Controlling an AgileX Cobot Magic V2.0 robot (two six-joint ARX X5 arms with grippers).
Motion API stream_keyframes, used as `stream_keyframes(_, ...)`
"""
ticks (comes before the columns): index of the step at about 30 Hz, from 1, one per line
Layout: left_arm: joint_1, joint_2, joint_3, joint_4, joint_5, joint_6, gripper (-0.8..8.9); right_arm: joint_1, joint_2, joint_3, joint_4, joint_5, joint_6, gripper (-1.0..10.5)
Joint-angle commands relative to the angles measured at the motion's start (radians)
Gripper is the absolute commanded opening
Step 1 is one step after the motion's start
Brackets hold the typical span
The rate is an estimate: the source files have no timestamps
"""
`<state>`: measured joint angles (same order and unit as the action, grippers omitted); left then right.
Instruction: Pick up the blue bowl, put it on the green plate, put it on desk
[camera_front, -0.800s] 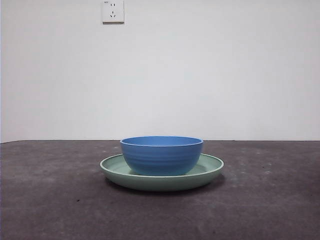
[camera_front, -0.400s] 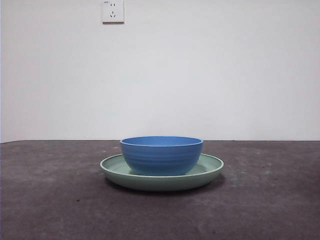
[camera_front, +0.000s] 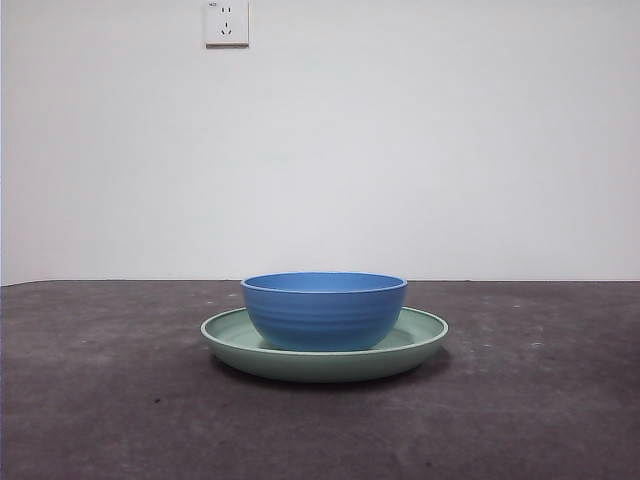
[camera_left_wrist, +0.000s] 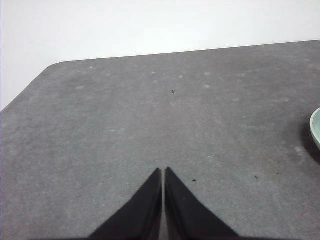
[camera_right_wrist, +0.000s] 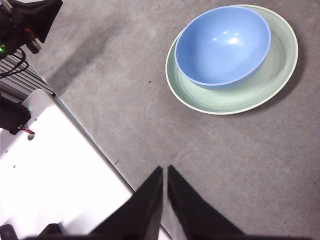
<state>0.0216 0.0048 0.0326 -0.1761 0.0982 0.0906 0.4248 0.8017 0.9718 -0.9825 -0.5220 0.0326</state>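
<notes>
Blue bowl (camera_front: 323, 310): it sits upright inside the green plate (camera_front: 420, 345), touching it, set toward one side rather than centred, as your right wrist view shows.

Green plate: it lies flat on the desk (camera_front: 100, 400); from the front it stands near the middle of the tabletop.

Left gripper (camera_left_wrist: 163, 172): jaws pressed together, holding nothing, hanging over bare desk with only the plate's rim at the frame edge, well apart from the bowl.

Right gripper (camera_right_wrist: 165, 171): jaws pressed together, holding nothing, high above the desk's near edge and well apart from the plate.

Stage, as a judgement: the bowl is already on the plate, so the move left to you looks like lifting it off and setting it on the desk.

Handling: expect a light, stiff, hard-walled bowl. The faint ridges on its outer wall give little bite and the inside looks glossy, so count on it being slippery.

Where to take hold: pinch the rim, one jaw inside and one outside, on the side where more plate shows beside the bowl. You must spread the jaws first.

Risk: the plate may drag along if the bowl is lifted at a tilt.

Open room: bare desk lies on both sides of the plate and in front of it.

Edges: the desk's rounded corner lies beyond the left gripper, far from the plate; a white frame borders the desk beneath the right gripper.
</notes>
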Motion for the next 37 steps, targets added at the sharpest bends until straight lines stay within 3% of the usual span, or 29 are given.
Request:
stream_keyframes(1, 0.002, -0.002, -0.021, -0.008, -0.004, -0.005, 0.09, 0.006, 0.006, 0.018, 0.010, -0.002, -0.011, 0.1)
stream_keyframes(22, 0.002, -0.002, -0.021, -0.008, -0.004, -0.005, 0.09, -0.007, -0.006, 0.018, 0.010, 0.002, -0.018, 0.1)
stream_keyframes(25, 0.002, -0.002, -0.021, -0.008, -0.004, -0.005, 0.09, -0.067, -0.041, 0.017, 0.016, -0.001, -0.075, 0.1)
stream_keyframes(31, 0.002, -0.002, -0.021, -0.008, -0.004, -0.005, 0.09, -0.243, -0.175, -0.016, 0.183, 0.008, -0.086, 0.1)
stream_keyframes(37, 0.002, -0.002, -0.021, -0.008, -0.004, -0.005, 0.09, -0.361, -0.336, -0.157, 0.414, 0.077, -0.100, 0.1)
